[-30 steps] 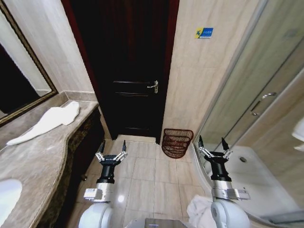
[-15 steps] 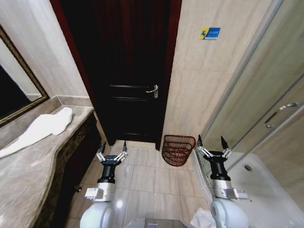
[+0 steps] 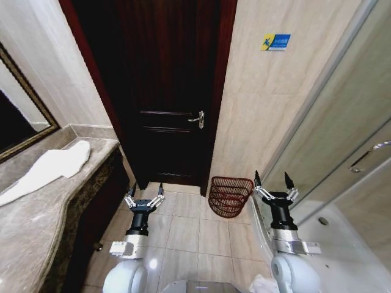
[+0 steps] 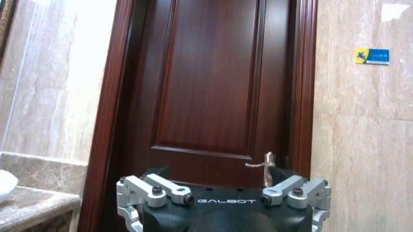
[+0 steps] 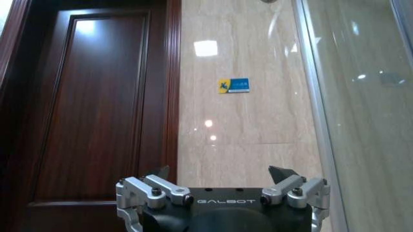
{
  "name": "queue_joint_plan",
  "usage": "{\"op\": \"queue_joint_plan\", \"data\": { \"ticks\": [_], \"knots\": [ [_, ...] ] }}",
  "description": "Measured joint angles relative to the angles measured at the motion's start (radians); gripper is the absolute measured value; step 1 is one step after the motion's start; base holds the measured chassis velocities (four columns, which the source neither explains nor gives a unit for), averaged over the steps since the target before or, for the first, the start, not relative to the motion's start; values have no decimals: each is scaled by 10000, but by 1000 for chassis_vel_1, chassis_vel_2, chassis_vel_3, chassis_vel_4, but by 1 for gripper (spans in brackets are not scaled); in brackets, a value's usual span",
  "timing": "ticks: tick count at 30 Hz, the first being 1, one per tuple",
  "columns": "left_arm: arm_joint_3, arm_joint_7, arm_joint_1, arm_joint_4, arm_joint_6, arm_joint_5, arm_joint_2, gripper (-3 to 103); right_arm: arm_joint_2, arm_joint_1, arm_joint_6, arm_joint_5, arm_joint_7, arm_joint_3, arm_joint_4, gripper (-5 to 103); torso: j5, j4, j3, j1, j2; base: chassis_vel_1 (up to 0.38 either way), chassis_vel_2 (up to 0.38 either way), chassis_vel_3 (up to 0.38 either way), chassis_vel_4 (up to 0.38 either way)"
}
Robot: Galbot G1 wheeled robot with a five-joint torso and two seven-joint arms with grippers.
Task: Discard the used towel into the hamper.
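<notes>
Both arms raised in front of torso, idle, nothing held. Left gripper (image 3: 145, 193) at 7 o'clock of the head view, fingers spread wide, empty, hovering over floor tiles (image 3: 183, 232) in front of the dark wood door (image 3: 165, 91). Right gripper (image 3: 273, 183) at 5 o'clock, fingers likewise spread, empty, beside the glass shower partition (image 3: 342, 122).

Hamper (image 3: 229, 196) on the floor between the two grippers, nearer the right one, against the beige tiled wall (image 3: 263, 110) just right of the door frame. Reddish-brown open weave, rim tilted toward camera, inside looks empty.

White towel (image 3: 46, 171) lying flat on the marble counter (image 3: 36, 226) at 9 o'clock, well apart from both grippers and from the hamper. Mirror frame (image 3: 27, 131) above the counter.

Left wrist view: left gripper (image 4: 223, 193) facing the door, lever handle (image 4: 263, 163) just above its right finger mount. Right wrist view: right gripper (image 5: 223, 180) facing the wall, small blue sign (image 5: 233, 85) above it, fingertips clearly apart.
</notes>
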Motion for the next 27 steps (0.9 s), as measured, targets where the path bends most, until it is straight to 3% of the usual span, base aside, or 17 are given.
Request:
{"op": "queue_joint_plan", "data": {
  "ticks": [27],
  "knots": [
    [-126,2,-25,-123,13,-102,0,100,71,52,331,-101,43,-117,-164,100,0,1,3,10,-3,-48,50,52,-53]
  ]
}}
